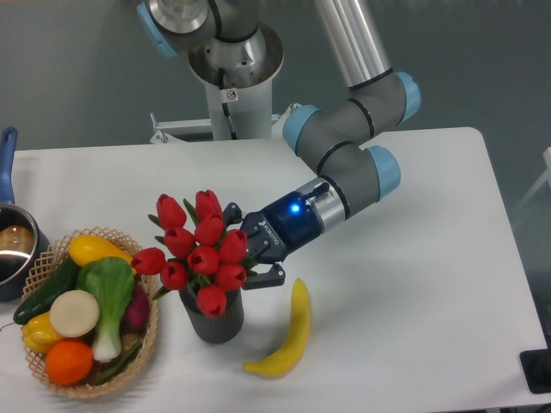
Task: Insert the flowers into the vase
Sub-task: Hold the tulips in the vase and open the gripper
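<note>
The flowers (pixel 200 249), a bunch of glossy red tulip buds with green leaves, stand with their stems in the mouth of the vase (pixel 215 320), a small dark grey ribbed cylinder at the front middle of the table. My gripper (pixel 251 249) is right beside the bunch on its right, just above the vase's rim. Its fingers reach in among the blooms, and the buds hide the fingertips, so I cannot tell whether the jaws hold the stems.
A yellow banana (pixel 288 334) lies just right of the vase. A woven basket (pixel 148 337) of vegetables and fruit stands at the front left. A pot with a blue handle (pixel 12 245) sits at the left edge.
</note>
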Robot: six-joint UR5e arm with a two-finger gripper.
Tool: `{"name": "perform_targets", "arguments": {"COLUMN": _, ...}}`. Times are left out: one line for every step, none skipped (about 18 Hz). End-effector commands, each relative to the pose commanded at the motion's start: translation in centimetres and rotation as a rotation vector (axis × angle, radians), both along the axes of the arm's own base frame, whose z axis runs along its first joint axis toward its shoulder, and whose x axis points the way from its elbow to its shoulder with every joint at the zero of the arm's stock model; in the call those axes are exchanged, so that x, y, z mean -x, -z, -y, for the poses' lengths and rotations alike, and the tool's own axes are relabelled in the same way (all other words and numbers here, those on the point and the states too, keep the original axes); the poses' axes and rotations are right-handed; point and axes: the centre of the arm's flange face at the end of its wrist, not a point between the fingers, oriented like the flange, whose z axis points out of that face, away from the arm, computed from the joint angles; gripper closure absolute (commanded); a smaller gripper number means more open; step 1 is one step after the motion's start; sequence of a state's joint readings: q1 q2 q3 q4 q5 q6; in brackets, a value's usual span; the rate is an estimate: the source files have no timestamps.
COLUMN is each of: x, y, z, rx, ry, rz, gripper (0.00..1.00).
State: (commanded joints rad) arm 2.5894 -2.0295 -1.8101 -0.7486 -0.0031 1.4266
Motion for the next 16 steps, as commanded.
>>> {"name": "perform_targets", "arguments": {"x": 0.01, "y": 0.11, "z": -0.01, "rx": 0.01, "ry": -0.002, "rz": -0.008, "gripper": 0.61}}
{"name": "perform_targets", "arguments": {"x": 0.02, "y": 0.2, "z": -0.01, "rx": 0.018, "ry": -0.003, "rz": -0.011, "gripper": 0.61}}
{"name": "perform_targets", "arguments": {"x": 0.01, "y": 0.12, "z": -0.11, "rx": 0.02, "ry": -0.002, "rz": -0.016, "gripper": 0.61}}
{"name": "perform_targets", "arguments": {"x": 0.08, "y": 0.24, "z": -0.15, "rx": 0.02, "ry": -0.002, "rz": -0.016, "gripper": 0.6}}
{"name": "perform_targets", "arguments": {"x": 0.14, "y": 0.52, "z": -0.19, "rx": 0.024, "ry": -0.002, "rz": -0.013, "gripper": 0.6}}
{"name": "perform_targets", "arguments": {"x": 0.15, "y": 0.62, "z": -0.2, "rx": 0.025, "ry": -0.002, "rz": -0.012, "gripper": 0.6}}
{"name": "perform_targets", "arguments": {"x": 0.15, "y": 0.62, "z": -0.2, "rx": 0.025, "ry": -0.002, "rz": -0.012, "gripper": 0.59}}
{"name": "perform_targets", "arguments": {"x": 0.19, "y": 0.56, "z": -0.22, "rx": 0.023, "ry": -0.002, "rz": -0.014, "gripper": 0.59}}
{"name": "perform_targets", "arguments": {"x": 0.21, "y": 0.68, "z": -0.23, "rx": 0.027, "ry": -0.002, "rz": -0.015, "gripper": 0.59}}
{"name": "perform_targets", "arguments": {"x": 0.22, "y": 0.77, "z": -0.23, "rx": 0.034, "ry": -0.003, "rz": -0.019, "gripper": 0.59}}
{"name": "perform_targets", "arguments": {"x": 0.24, "y": 0.68, "z": -0.24, "rx": 0.038, "ry": -0.004, "rz": -0.025, "gripper": 0.58}}
{"name": "perform_targets", "arguments": {"x": 0.32, "y": 0.66, "z": -0.29, "rx": 0.039, "ry": -0.004, "rz": -0.027, "gripper": 0.53}}
{"name": "perform_targets", "arguments": {"x": 0.34, "y": 0.51, "z": -0.3, "rx": 0.038, "ry": -0.004, "rz": -0.029, "gripper": 0.51}}
{"name": "perform_targets", "arguments": {"x": 0.33, "y": 0.67, "z": -0.29, "rx": 0.04, "ry": -0.005, "rz": -0.028, "gripper": 0.52}}
{"name": "perform_targets", "arguments": {"x": 0.29, "y": 0.72, "z": -0.27, "rx": 0.04, "ry": -0.005, "rz": -0.028, "gripper": 0.51}}
{"name": "perform_targets", "arguments": {"x": 0.27, "y": 0.63, "z": -0.26, "rx": 0.039, "ry": -0.005, "rz": -0.03, "gripper": 0.51}}
